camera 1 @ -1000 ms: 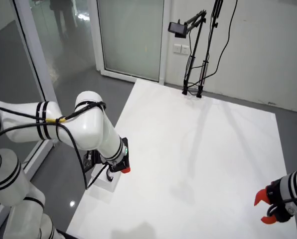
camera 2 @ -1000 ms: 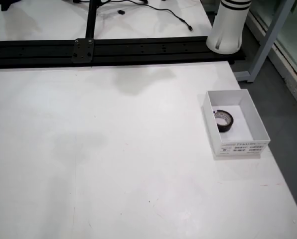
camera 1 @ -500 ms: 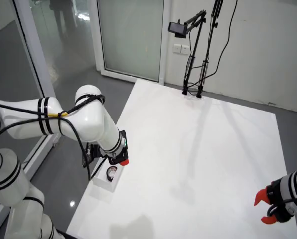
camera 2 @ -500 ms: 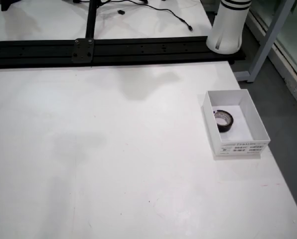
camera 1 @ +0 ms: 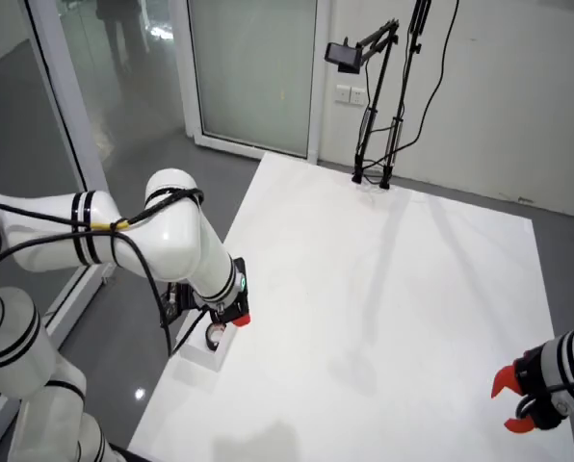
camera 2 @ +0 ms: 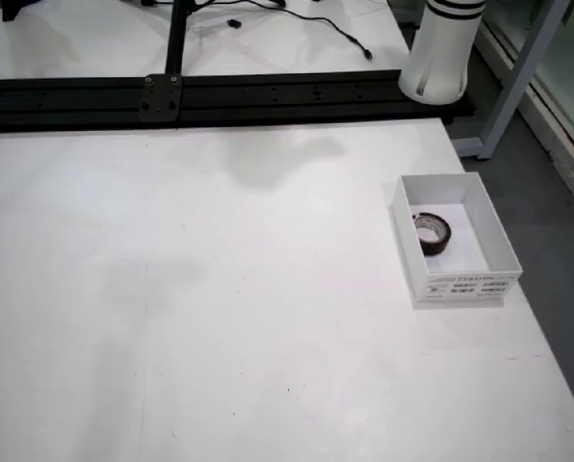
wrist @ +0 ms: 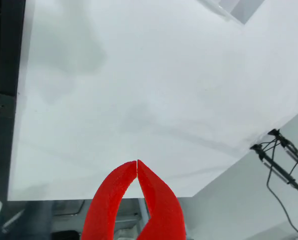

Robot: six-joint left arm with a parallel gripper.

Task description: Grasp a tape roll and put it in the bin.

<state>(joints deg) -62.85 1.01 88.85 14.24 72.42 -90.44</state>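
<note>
Overhead view: tape roll [camera 2: 432,233] lying inside white bin [camera 2: 500,241] at worktop [camera 2: 220,318] edge. Gripper [wrist: 137,163] red tips pressed together, holding nothing. Risk, my guess: arm [camera 1: 162,236] swinging low clips bin wall, nudges it off edge.

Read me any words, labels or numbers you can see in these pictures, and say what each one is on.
Nothing can be read.
White bin, front wall: a printed label, too small and blurred to read.
Tape roll inside the bin: no readable marking.
Red gripper: no text.
</note>
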